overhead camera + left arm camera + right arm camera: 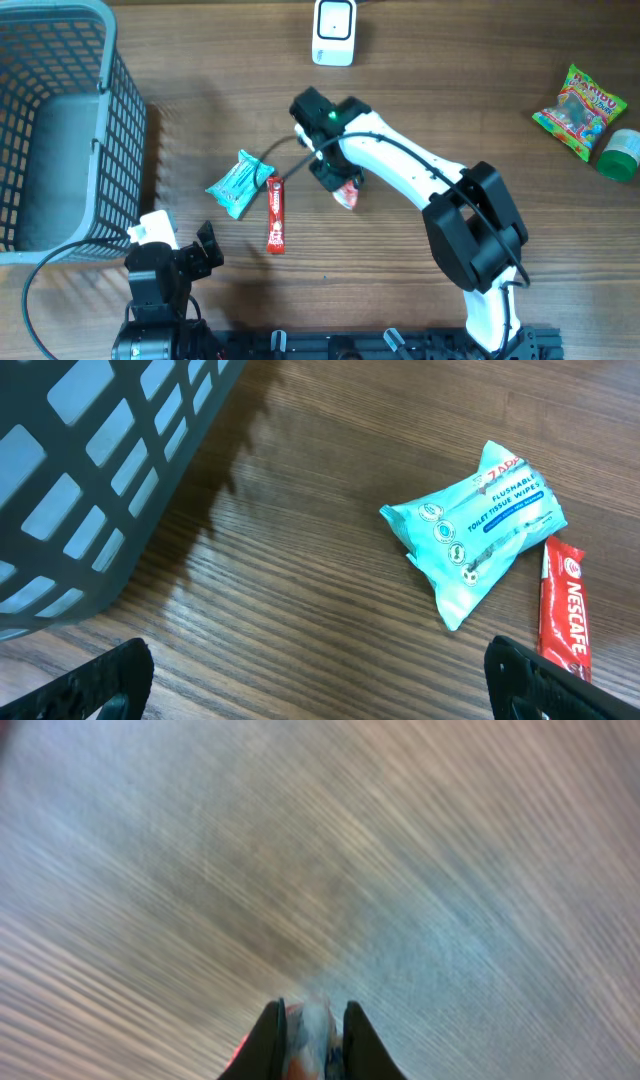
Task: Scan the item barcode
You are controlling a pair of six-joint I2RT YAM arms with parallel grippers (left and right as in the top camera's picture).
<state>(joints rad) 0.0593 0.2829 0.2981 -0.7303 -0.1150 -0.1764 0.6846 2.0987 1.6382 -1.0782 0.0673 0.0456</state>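
Wooden table (500,90); right gripper (312,1012) clamps small red packet (347,197); left gripper (315,660) spread wide

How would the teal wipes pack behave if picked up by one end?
The flushable wipes pack looks soft and crinkled, so it would probably sag rather than stay stiff. Its glossy film may slip in a pinch. Lying flat, it seems unlikely to roll.

The table (300,590) under my left gripper (320,672) looks like matt wood with a fine streaky grain. Just ahead of that gripper lie a crinkled, glossy film wipes pack (475,530) and a shiny red coffee stick (565,605). The basket (90,480) ahead to its left is dull grey plastic, and my right gripper (313,1012) has smooth black fingers (265,1045) pinching a glossy sachet (312,1038).
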